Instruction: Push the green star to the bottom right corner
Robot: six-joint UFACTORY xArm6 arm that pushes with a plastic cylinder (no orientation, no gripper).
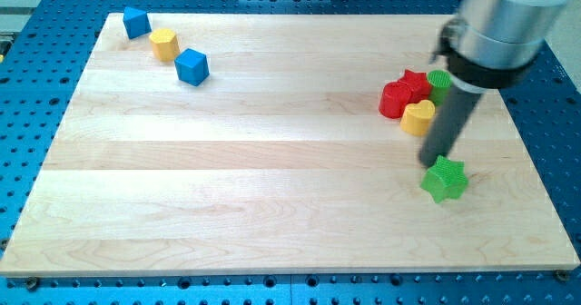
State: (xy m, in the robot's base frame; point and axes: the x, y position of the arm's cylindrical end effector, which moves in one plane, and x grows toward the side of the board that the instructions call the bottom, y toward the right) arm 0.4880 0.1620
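- Pincer: none shows on this arm; it ends in a straight dark rod, so nothing opens, closes or grips, and my tip (432, 162) is the only working end.
- Nearest the view's bottom lies the green star (444, 179), on the view's right half of the bench (227, 205), lower than every other block and short of the bottom right corner.
- My tip stands just above and slightly to the view's left of the green star, at its upper left edge; whether the two touch I cannot tell, they are that close.
- Further up, just beside the rod on its left, sits a yellow block (418, 118), rounded and heart-like in outline.
- Behind it, touching or nearly so, a red block (396, 100) with a rounded form, and a red star (417, 83) at its upper right.
- A green block (438, 83), round like a cylinder, peeps out at the right of the red star, partly hidden by the arm's grey housing (504, 24).
- Far across the bench, at the view's upper left, a blue cube (192, 66) lies nearest of a slanting row.
- Next up the row a yellow block (164, 44), seemingly six-sided.
- Farthest, close to the top left corner, a blue block (136, 22) of angular shape that I cannot name.
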